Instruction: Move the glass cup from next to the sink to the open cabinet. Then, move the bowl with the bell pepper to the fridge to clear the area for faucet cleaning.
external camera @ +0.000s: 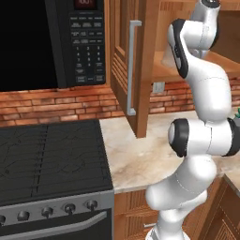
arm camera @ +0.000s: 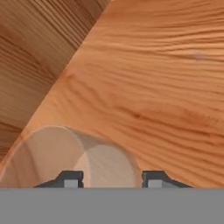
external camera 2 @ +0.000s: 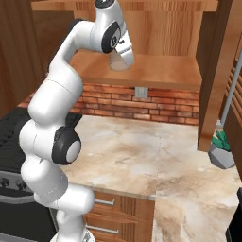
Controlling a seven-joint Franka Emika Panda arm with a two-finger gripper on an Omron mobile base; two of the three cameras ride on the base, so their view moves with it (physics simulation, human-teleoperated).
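Observation:
The glass cup (external camera 2: 118,64) stands upright on the lower shelf of the open cabinet (external camera 2: 160,71). In the hand view the glass cup (arm camera: 103,159) sits on the wooden shelf between my finger tips. My gripper (external camera 2: 125,59) hangs just above it at the end of the raised arm. Seen from the hand, the gripper (arm camera: 112,180) is open, its tips standing a little off the cup's sides. The cabinet's slatted door (external camera: 123,70) with its silver bar handle (external camera: 132,65) swings out over the counter. The sink, bowl, bell pepper, fridge and faucet are out of view.
A black microwave (external camera: 51,42) hangs above the black stove (external camera: 47,154) on the left. The marble counter (external camera 2: 142,142) runs below the cabinet along a brick wall with an outlet (external camera 2: 140,91). A grey pot with a green plant (external camera 2: 220,150) stands at the right.

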